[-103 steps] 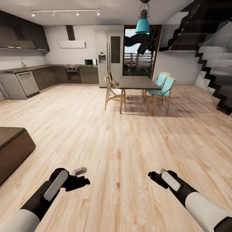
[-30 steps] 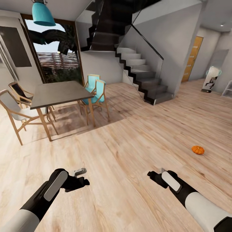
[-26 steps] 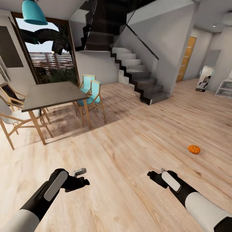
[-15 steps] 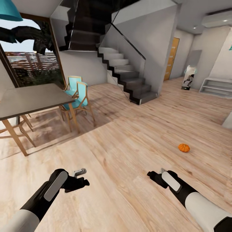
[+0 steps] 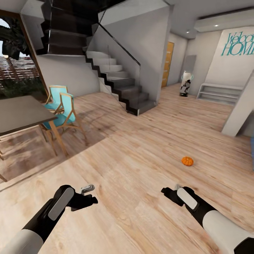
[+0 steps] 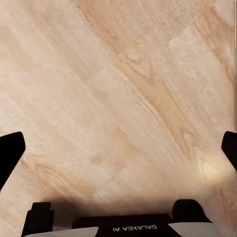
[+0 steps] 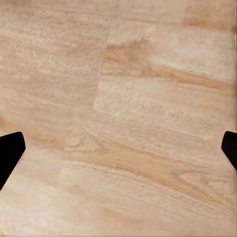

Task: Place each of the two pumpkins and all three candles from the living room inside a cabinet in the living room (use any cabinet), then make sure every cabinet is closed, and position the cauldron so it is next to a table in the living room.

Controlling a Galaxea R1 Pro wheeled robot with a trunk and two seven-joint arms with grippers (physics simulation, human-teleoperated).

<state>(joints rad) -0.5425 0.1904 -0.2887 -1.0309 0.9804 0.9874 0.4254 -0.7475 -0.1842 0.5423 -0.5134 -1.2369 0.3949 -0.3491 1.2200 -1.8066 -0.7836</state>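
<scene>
On the wood floor, a pumpkin, stem unclear, lies beyond the right gripper; both grippers seem spread wide.

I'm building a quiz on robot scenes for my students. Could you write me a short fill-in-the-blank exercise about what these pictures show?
1. The orange pumpkin lies on the wooden ____.
2. In the head view, the pumpkin is nearer to the ____ gripper than to the other gripper.
3. The two chairs beside the dark dining table have ____ seats.
4. The fingers of the left gripper are spread ____, with nothing between them.

Missing words: floor; right; turquoise; open
</scene>
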